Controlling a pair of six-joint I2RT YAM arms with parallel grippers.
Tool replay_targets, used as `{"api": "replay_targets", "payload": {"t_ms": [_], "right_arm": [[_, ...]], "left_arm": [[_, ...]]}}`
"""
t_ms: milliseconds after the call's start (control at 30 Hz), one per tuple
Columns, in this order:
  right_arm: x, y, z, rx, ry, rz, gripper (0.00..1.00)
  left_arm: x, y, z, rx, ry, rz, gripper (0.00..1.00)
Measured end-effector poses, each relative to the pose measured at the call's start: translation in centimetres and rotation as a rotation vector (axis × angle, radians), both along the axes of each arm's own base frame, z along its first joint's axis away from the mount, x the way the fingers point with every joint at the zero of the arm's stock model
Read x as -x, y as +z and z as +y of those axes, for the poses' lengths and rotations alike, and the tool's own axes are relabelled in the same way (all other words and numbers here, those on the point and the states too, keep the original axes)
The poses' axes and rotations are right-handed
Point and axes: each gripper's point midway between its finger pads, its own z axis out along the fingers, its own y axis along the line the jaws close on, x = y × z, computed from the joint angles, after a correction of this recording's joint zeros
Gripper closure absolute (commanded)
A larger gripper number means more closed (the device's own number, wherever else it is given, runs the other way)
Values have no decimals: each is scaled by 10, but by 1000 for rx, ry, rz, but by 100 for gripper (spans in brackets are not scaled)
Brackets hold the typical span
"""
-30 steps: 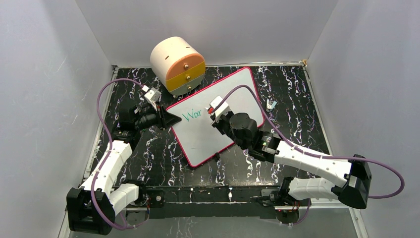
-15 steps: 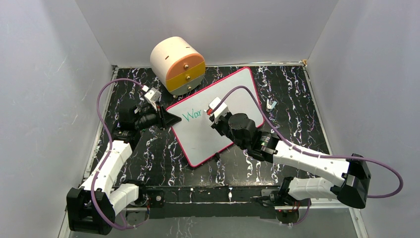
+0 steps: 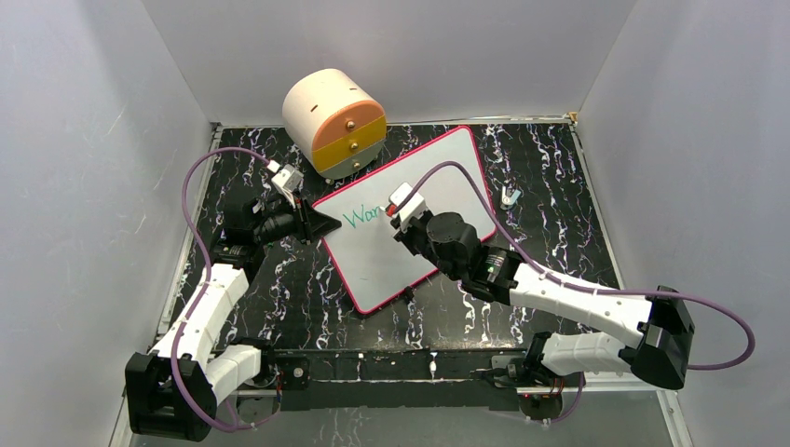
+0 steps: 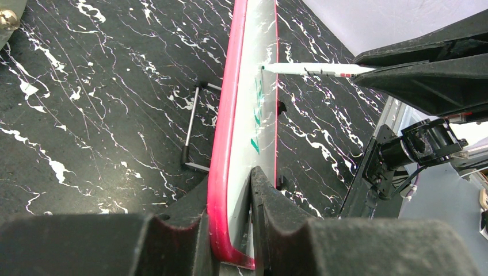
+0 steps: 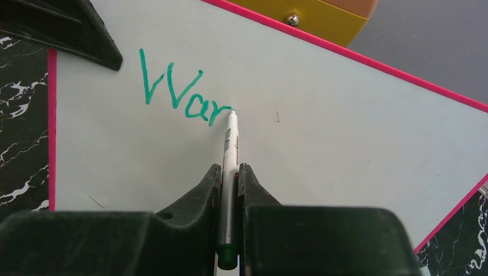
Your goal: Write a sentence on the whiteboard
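Right fingers (image 5: 202,192) are clamped on a white marker (image 5: 231,155), one finger on each side of its barrel. Its tip touches the whiteboard (image 5: 345,132) just past the last green letter. The sentence (image 5: 179,95) reads only "War" (three letters, climbing slightly), near the whiteboard's left corner. At that corner the left fingers (image 4: 282,221) are closed on the whiteboard's pink rim, one finger on each face. The whiteboard stands propped up askew above the black marbled desk (image 3: 559,242). To the right of the whiteboard, apart from it, lies a small metal clip (image 3: 509,195). Beyond the whiteboard's far edge stands a round cream drawer unit (image 3: 333,121) with orange and yellow fronts, close to the rim.
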Motion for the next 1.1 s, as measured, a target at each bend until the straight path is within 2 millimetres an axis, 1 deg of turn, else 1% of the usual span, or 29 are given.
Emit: {"api": "replay_targets", "payload": {"t_ms": [433,1100], "right_arm": [[-2,-4,1,8,-6,5,100],[4,-16,-1,29,-1,56,100]], "left_arm": [[0,-1,0,0,1,2,100],[-1,-2,1,-1,9,9,100]]}}
